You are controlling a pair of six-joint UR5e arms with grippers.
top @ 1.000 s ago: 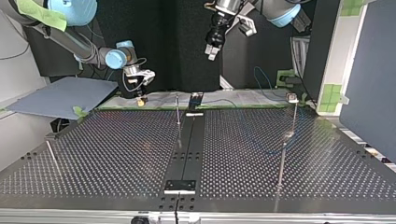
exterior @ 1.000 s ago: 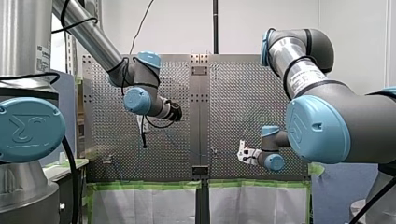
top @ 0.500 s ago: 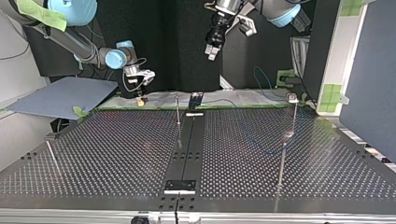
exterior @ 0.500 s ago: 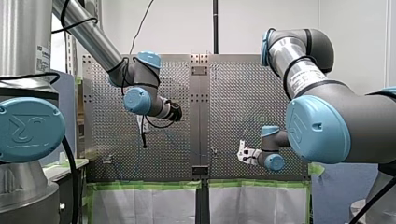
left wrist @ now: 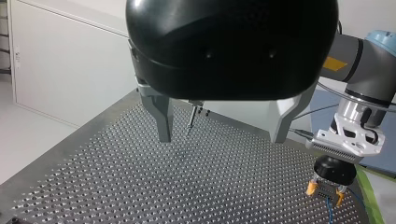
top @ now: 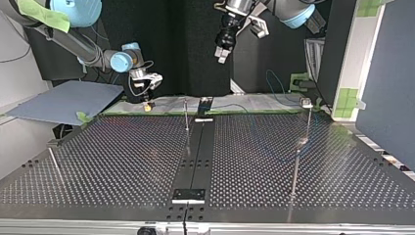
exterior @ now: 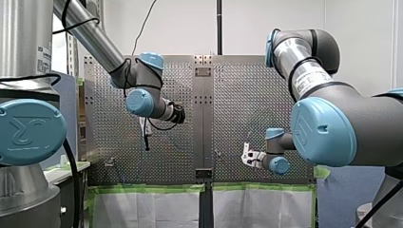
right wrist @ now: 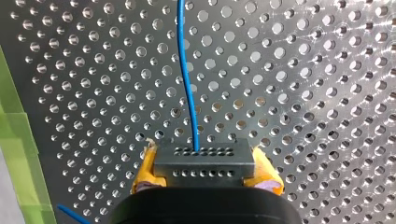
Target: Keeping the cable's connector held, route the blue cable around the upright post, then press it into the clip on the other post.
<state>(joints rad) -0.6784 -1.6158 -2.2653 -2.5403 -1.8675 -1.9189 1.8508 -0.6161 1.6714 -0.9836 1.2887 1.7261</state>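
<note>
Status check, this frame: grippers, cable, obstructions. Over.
Left gripper open, empty, raised. Right gripper shut on connector; blue cable runs ahead over the table. Nothing between right gripper and the upright post.

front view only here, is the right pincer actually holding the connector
Observer: Yes, the right wrist view shows the right pincer shut on the grey connector, yellow pads either side.
Operator: where does the cable go
Observer: The blue cable leaves the connector's middle and runs ahead over the perforated table.
Operator: left one free
Observer: The left wrist view shows the left pincer open and empty, with a thin post standing ahead of it.
</note>
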